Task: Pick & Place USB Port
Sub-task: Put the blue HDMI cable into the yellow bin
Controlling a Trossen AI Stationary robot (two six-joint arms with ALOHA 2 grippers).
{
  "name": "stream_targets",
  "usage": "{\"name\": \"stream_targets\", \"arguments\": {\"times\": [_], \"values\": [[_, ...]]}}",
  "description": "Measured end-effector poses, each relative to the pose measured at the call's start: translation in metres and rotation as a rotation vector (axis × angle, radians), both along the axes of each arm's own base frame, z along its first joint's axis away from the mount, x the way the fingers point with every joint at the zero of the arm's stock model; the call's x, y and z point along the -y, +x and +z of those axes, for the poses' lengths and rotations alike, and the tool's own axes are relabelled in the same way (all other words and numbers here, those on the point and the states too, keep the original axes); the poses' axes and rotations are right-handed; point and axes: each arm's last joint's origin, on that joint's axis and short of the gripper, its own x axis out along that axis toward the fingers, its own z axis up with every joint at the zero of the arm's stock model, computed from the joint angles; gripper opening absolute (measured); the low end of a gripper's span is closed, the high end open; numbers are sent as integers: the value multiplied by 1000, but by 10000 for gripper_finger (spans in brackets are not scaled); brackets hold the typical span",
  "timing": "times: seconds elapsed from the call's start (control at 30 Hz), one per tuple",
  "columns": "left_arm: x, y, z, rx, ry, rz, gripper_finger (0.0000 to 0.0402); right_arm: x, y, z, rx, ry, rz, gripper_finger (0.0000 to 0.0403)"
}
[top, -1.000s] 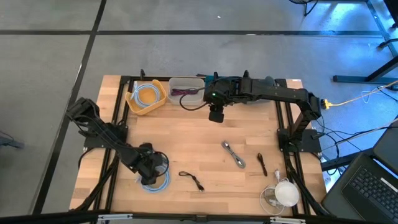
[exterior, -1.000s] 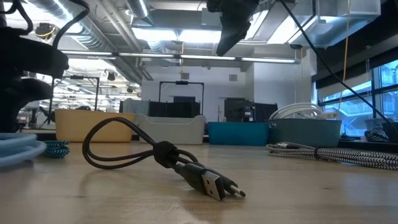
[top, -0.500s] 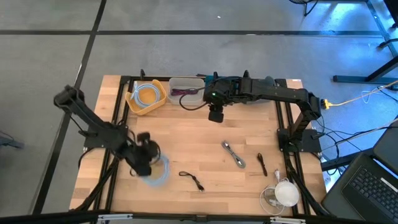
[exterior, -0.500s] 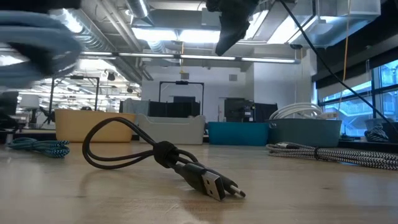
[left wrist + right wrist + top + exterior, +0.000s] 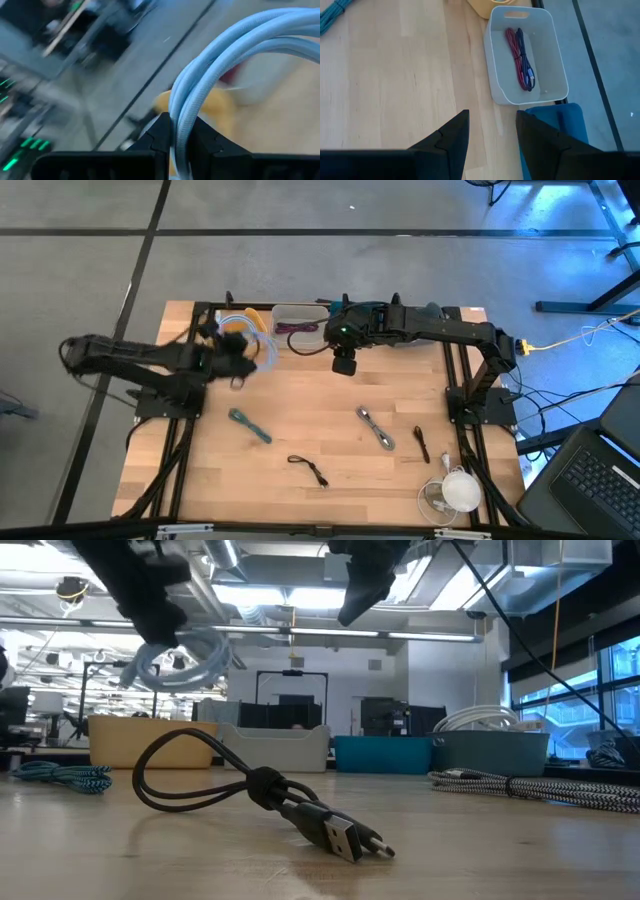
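Observation:
A light blue cable coil (image 5: 263,346) hangs in the air over the yellow bin (image 5: 232,340) at the table's far left, with my left gripper (image 5: 240,360) shut on it; the low view shows the coil (image 5: 190,655) dangling below the gripper (image 5: 155,625). My right gripper (image 5: 345,366) hovers open above the table beside the white bin (image 5: 297,320), nothing between its fingers (image 5: 452,137). A teal braided cable (image 5: 250,426), a black cable (image 5: 308,470), a silver braided cable (image 5: 378,430) and a small black cable (image 5: 421,444) lie flat on the wood. My left gripper pinches several strands of the light blue coil (image 5: 187,107) together between its two fingers (image 5: 160,132). The strands run across the fingers and arch away beyond them. The coil is lifted clear of the table and hangs in a slack loop (image 5: 195,660) below the gripper.
The white bin (image 5: 527,55) holds a red and a blue cable. A blue bin (image 5: 555,125) and a grey one stand further right along the far edge. A white cable coil (image 5: 460,490) lies at the near right corner. Bare wood spans the table's middle.
My left gripper has risen from the near left of the table and swung toward the far edge, tipping up from pointing downward. The light blue coil went with it, lifted off the wood to above the yellow bin. The teal braided cable stays on the table.

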Motion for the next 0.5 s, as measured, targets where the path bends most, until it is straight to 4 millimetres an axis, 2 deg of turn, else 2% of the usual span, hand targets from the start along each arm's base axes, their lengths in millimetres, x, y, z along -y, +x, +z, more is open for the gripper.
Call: {"name": "stream_targets", "arguments": {"times": [0.27,0.5], "values": [[-67,-12,6,-113,23,232,30,0,0,0,-3,-2,3,165],[-99,-16,4,-114,-15,285,30,0,0,0,-8,-11,18,165]]}}
